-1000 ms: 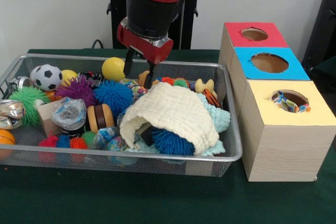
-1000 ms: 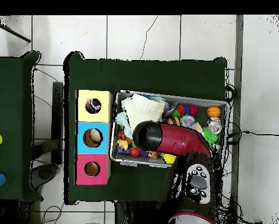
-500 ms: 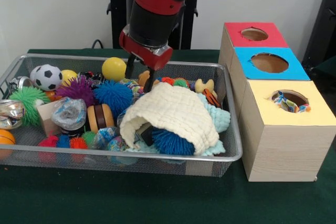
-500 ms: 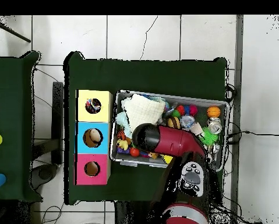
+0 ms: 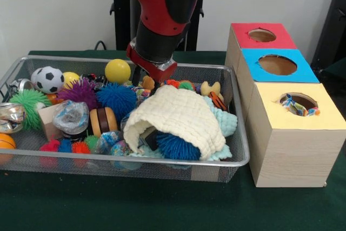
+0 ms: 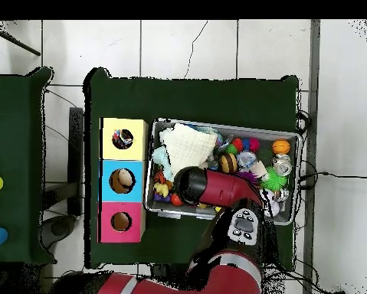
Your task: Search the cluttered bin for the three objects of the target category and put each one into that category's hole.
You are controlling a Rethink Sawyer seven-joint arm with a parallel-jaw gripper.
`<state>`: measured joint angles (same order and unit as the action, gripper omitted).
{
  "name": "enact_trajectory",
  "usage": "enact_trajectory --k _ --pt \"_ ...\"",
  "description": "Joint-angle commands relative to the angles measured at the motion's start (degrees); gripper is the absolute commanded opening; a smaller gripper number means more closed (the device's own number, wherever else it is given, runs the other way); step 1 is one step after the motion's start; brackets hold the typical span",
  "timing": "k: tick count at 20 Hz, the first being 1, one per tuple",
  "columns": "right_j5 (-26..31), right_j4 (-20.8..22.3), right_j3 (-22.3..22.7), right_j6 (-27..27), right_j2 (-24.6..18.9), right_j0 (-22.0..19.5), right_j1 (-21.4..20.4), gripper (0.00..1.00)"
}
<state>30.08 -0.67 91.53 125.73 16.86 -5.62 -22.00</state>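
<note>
The wire mesh bin holds many toys; it also shows in the overhead view. My gripper reaches down at the bin's far side, behind the cream waffle cloth, its fingers apart around a small orange toy, holding nothing. In the overhead view the arm covers it. A scrap of colourful printed fabric peeks out beside the blue spiky ball. The yellow-faced box stands at the right; a printed fabric piece lies in its hole, also seen from overhead.
A mint waffle cloth lies under the cream one. A yellow ball, a soccer ball, a purple spiky ball and crumpled foil fill the bin. The blue-faced box and red-faced box stand behind the yellow one.
The arm has swung round and the gripper has sunk lower, towards the bin's far wall. The toys and cloths have not moved.
</note>
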Motion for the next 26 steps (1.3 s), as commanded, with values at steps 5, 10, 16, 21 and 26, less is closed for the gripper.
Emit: enact_trajectory --k 5,10,16,21,26 --pt "4.8 -4.9 2.7 13.6 0.1 0.6 4.9 1.0" --pt "5.5 -6.0 2.5 13.2 0.9 0.8 5.6 1.0" --pt "5.6 -6.9 2.1 12.0 1.0 0.5 7.1 1.0" --pt "3.9 -7.4 1.5 11.2 0.5 -0.2 9.0 1.0" --pt "3.5 -7.3 1.4 9.9 0.1 -0.4 9.0 0.0"
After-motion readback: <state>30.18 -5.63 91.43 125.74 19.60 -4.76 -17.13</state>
